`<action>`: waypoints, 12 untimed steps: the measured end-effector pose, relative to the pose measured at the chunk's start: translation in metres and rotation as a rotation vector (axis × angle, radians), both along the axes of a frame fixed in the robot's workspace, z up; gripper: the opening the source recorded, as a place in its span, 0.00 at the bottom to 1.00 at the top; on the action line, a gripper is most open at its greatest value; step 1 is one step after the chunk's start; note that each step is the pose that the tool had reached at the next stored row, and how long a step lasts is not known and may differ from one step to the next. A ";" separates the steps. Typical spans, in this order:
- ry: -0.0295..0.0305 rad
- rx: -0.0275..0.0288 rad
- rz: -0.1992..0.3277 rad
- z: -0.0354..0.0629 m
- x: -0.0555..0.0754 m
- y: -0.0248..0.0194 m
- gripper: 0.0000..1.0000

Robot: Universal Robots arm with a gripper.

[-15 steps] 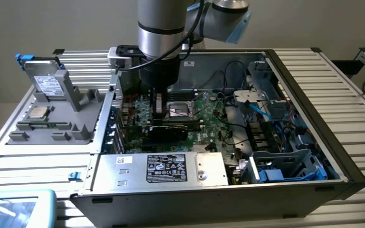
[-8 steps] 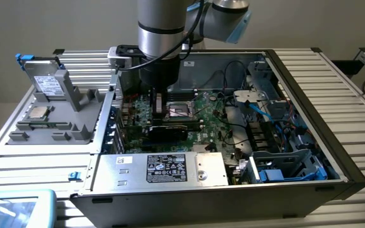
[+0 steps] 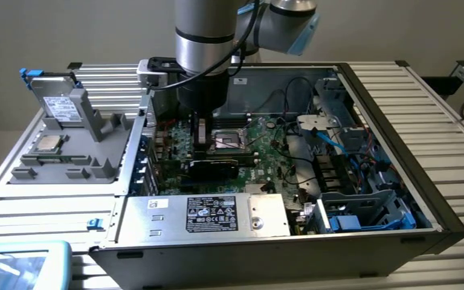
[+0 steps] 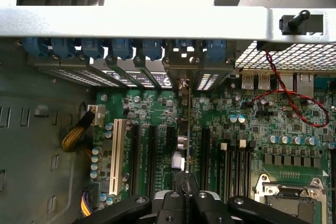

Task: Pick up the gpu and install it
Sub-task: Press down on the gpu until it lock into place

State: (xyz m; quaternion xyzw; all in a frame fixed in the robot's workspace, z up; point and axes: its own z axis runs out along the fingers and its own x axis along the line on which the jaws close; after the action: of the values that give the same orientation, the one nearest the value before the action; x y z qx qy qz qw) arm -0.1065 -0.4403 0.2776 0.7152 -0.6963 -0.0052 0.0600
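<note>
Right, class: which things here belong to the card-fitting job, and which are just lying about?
Job in hand: gpu, held edge-on in the shut pincer; motherboard with its slots.
Lying about: labelled drive; silver chip; power supply; red wire.

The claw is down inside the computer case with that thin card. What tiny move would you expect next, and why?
Probably a gentle push straight down. The gripper is shut on the gpu, which stands edge-on above the motherboard between its slots, its bracket already up at the rear openings. Whether it is fully seated cannot be told.

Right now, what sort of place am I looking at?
Probably a robotics test bench for computer assembly: an open computer case lies on a slatted metal table, and a robot arm reaches down over its motherboard.
</note>
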 end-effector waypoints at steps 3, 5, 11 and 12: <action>-0.0191 0.0002 0.000 -0.0001 -0.004 0.0001 0.12; -0.0539 0.0000 0.000 0.0007 -0.024 0.0012 0.12; -0.0610 -0.0011 0.001 -0.0058 -0.035 0.0033 0.12; -0.0610 -0.0010 0.001 -0.0059 -0.035 0.0035 0.12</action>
State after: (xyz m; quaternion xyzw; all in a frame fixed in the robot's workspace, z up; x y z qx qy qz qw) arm -0.1413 -0.4368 0.2716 0.7152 -0.6976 0.0170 0.0391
